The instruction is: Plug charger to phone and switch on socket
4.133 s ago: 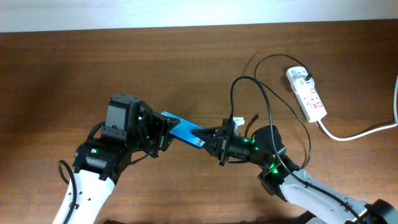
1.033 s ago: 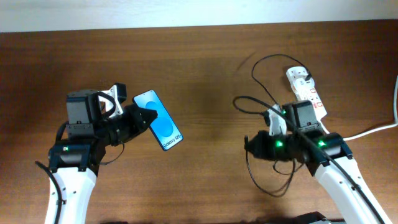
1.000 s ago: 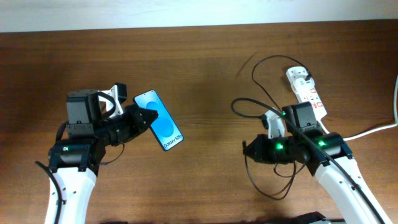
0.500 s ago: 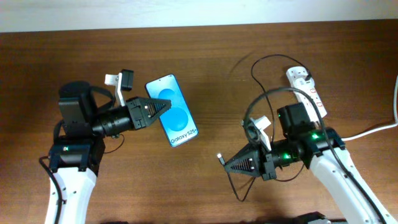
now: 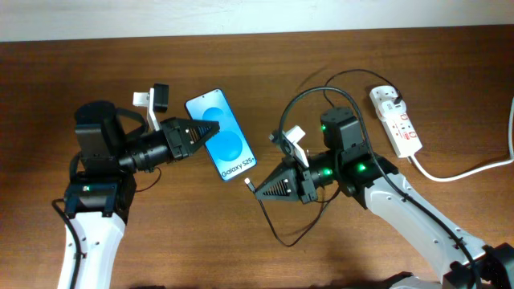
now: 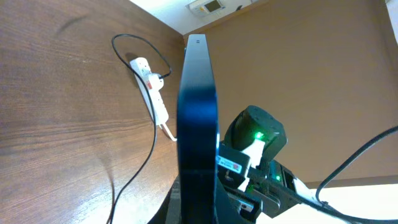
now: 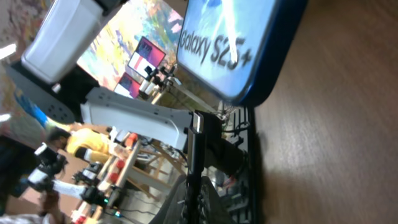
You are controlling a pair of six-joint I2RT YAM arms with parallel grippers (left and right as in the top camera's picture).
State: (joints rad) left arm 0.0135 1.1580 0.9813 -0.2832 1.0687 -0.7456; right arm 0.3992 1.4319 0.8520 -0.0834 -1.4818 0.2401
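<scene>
My left gripper (image 5: 210, 128) is shut on the phone (image 5: 222, 147), holding it above the table with its blue "Galaxy S25" screen up; the left wrist view shows the phone (image 6: 198, 124) edge-on. My right gripper (image 5: 261, 189) is shut on the charger cable near its connector tip (image 5: 248, 183), which sits just below the phone's lower end. In the right wrist view the tip (image 7: 196, 122) points up at the phone's bottom edge (image 7: 249, 68), a small gap apart. The cable (image 5: 321, 88) loops back to the socket (image 5: 395, 120), where its black plug (image 5: 397, 99) sits.
The socket's thick white cord (image 5: 474, 168) runs off the right edge. A slack loop of black cable (image 5: 293, 233) hangs under my right arm. The wooden table (image 5: 265, 72) ends at the far white wall.
My right gripper has swung left with the charger tip, from the right half of the table up to the phone's lower end. The left gripper raised and turned the phone.
</scene>
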